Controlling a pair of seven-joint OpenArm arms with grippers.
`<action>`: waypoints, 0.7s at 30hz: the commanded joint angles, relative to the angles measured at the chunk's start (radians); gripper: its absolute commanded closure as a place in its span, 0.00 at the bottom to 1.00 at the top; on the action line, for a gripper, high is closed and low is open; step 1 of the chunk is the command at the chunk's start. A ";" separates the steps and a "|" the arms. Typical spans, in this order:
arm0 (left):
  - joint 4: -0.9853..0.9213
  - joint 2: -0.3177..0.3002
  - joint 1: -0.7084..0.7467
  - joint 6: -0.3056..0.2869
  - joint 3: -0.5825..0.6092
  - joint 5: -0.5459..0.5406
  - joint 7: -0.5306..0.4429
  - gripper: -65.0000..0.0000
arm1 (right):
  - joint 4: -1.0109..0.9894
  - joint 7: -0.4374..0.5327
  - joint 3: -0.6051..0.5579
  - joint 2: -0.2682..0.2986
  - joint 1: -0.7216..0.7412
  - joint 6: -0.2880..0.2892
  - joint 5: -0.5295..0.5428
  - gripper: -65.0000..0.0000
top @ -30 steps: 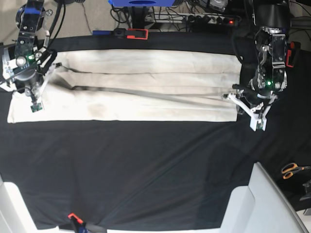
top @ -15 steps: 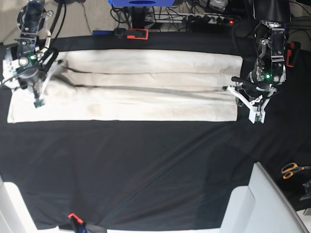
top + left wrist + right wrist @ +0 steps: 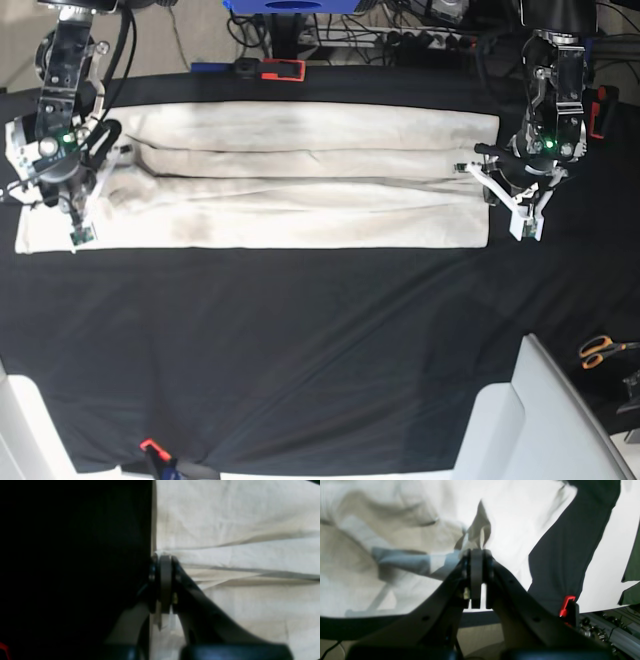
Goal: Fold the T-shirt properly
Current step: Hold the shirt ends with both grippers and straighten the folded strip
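Observation:
The cream T-shirt [image 3: 300, 185] lies as a long, creased band across the far half of the black-covered table [image 3: 300, 340]. My left gripper [image 3: 478, 173] is shut on the shirt's right edge; the left wrist view shows its jaws [image 3: 161, 562] pinching the hem where cream cloth [image 3: 237, 530] meets black. My right gripper [image 3: 113, 148] is shut on a raised fold near the shirt's left end; the right wrist view shows that fold [image 3: 476, 537] bunched above the closed tips [image 3: 477, 552]. No dark printed mark is visible.
Orange-handled scissors [image 3: 600, 350] lie at the right edge. A white bin [image 3: 530, 420] stands at the near right corner and another white object [image 3: 20, 420] at the near left. Red clamps hold the cloth at the far edge [image 3: 283, 68] and the near edge [image 3: 150, 445].
My left gripper has moved toward the far edge, taking the shirt's right hem with it. My right gripper has shifted slightly toward the near side. The long creases have flattened a little.

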 commanded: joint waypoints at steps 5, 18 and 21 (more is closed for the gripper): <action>0.018 -0.013 -0.006 0.003 -0.005 0.000 -0.015 1.00 | -0.016 0.019 0.001 0.012 0.031 -0.004 -0.007 1.00; 0.021 -0.011 -0.006 0.003 -0.005 0.000 -0.015 1.00 | -0.125 0.178 0.007 0.012 0.037 -0.005 -0.008 0.70; 0.021 -0.011 -0.006 0.003 -0.005 0.000 -0.015 1.00 | -0.105 0.189 0.008 0.012 0.039 -0.005 -0.005 0.66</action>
